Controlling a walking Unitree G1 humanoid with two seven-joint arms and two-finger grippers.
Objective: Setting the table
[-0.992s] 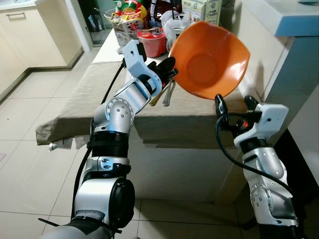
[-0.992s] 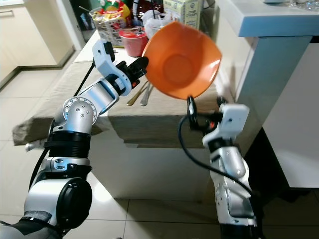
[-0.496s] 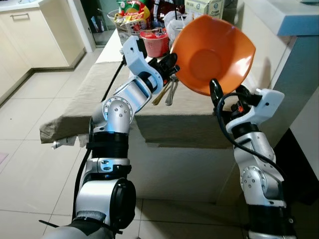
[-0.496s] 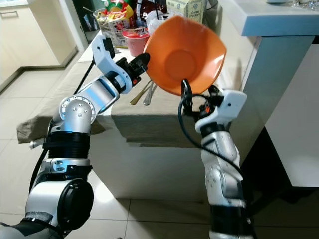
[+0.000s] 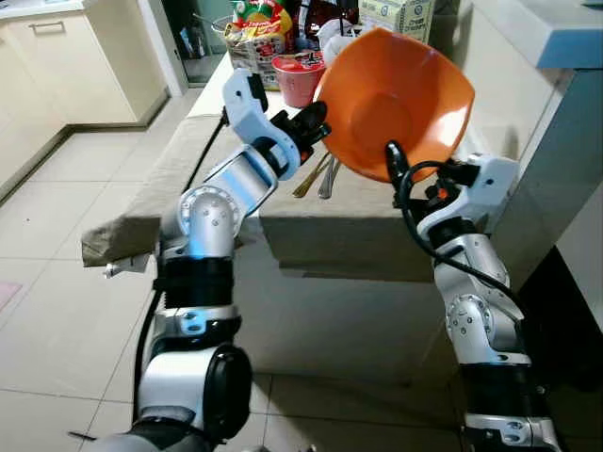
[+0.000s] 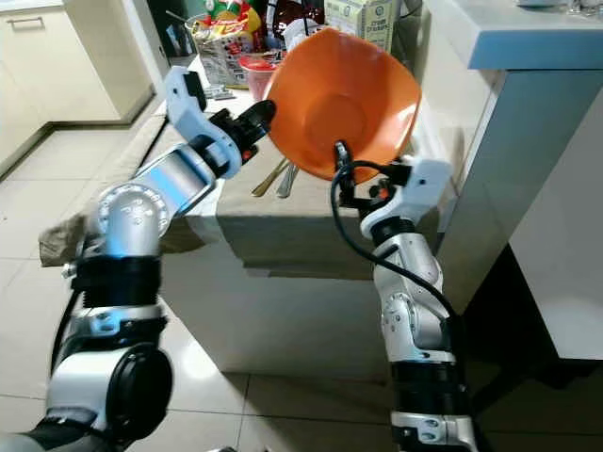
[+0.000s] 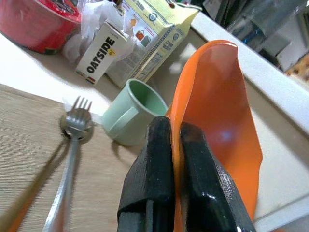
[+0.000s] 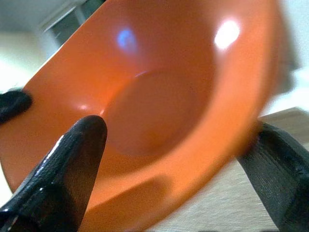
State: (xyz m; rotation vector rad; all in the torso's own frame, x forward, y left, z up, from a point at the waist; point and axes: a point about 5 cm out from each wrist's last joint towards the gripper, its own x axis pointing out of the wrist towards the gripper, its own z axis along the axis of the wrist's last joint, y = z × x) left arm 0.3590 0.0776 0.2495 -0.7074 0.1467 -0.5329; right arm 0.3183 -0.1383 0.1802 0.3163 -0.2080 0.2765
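The left hand (image 7: 169,159) pinches the rim of the orange bowl (image 5: 396,104), holding it tilted above the surface (image 5: 358,212). The right hand (image 8: 174,164) is spread apart, one finger inside the bowl's lower rim, one outside.

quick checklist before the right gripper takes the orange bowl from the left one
1. Left gripper pinches the orange bowl at its rim: ok.
2. Right gripper open, one finger inside the bowl, the other outside its wall: ok.
3. Right fingers closed on the rim: not ok, still a gap.
4. Bowl held above the table, clear of the fork and green cup: ok.
5. Bowl level: not ok, tilted steeply.
6. Bowl contents: ok, nothing inside.
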